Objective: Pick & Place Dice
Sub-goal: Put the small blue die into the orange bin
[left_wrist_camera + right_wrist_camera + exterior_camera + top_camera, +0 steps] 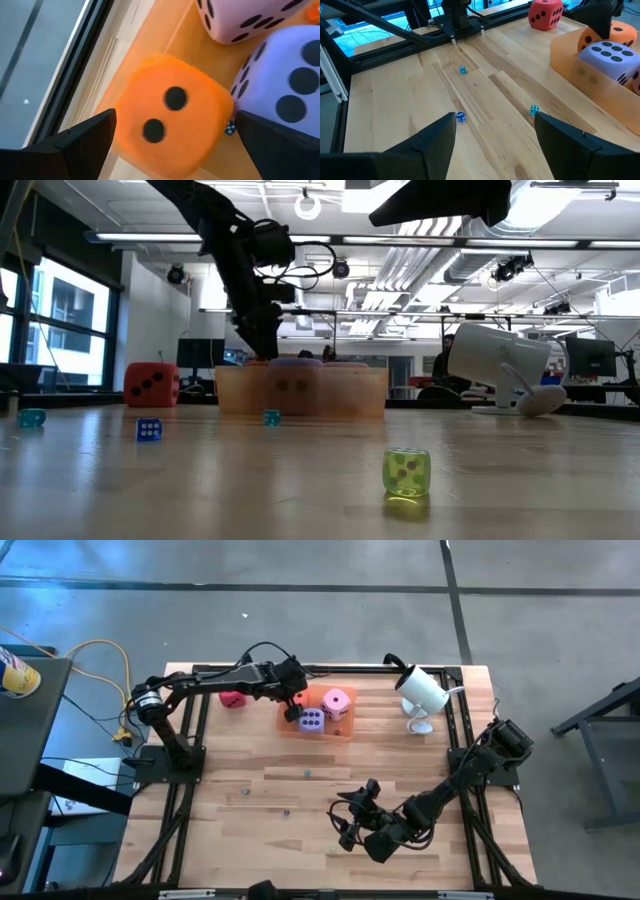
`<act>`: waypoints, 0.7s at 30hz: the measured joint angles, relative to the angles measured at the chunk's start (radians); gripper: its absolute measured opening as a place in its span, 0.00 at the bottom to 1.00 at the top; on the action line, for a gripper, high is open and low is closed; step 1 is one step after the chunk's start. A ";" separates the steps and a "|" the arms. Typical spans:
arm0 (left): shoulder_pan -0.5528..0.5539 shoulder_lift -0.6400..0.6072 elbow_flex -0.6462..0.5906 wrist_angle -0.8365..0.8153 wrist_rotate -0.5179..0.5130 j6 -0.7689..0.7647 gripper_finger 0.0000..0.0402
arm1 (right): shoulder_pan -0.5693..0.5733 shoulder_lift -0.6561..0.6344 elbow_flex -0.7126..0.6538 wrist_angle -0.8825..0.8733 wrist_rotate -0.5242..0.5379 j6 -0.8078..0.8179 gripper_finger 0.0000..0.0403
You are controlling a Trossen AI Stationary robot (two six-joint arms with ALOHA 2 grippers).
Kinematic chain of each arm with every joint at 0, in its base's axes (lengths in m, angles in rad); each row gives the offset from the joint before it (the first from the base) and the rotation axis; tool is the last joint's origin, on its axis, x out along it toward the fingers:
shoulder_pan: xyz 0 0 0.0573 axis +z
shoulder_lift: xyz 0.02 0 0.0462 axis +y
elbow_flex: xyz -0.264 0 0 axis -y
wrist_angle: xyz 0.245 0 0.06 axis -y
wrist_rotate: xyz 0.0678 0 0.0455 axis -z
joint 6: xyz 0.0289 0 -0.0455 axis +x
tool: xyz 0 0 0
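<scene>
- Dice: the orange die [172, 117] sits in the tray [343, 732], in its corner nearest the left arm, between the left gripper's [170, 145] fingers [85, 137].
- Those fingers stand open, one on each side of the orange die with a gap showing on both sides.
- Purple die [312, 720] and pink die [337, 702] also lie in the tray, just beside the orange one; the purple die touches it or nearly so.
- Red die [232, 699] rests on the table [250, 790] outside the tray, near the far edge, beside the left arm.
- Right gripper [345, 823] hangs high over the near part of the table, well apart from the tray, with its fingers [435, 137] apart and nothing between them.
- Small translucent dice lie scattered on the table: several blue ones [461, 117] and a yellow-green one [406, 472].
- White lamp-like device [420, 690] stands on the table beyond the tray, towards the right arm's side.
</scene>
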 joint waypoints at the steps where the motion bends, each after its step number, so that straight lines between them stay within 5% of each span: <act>1: -0.002 0.000 0.000 0.000 -0.005 0.016 0.99 | 0.000 0.000 0.000 0.000 0.000 0.000 0.64; 9: -0.022 -0.066 0.000 -0.004 -0.034 0.089 0.99 | 0.000 0.000 0.000 -0.001 0.000 0.000 0.64; 21: -0.091 -0.349 0.000 -0.280 0.157 0.121 0.99 | 0.000 0.000 0.000 -0.009 -0.003 0.020 0.64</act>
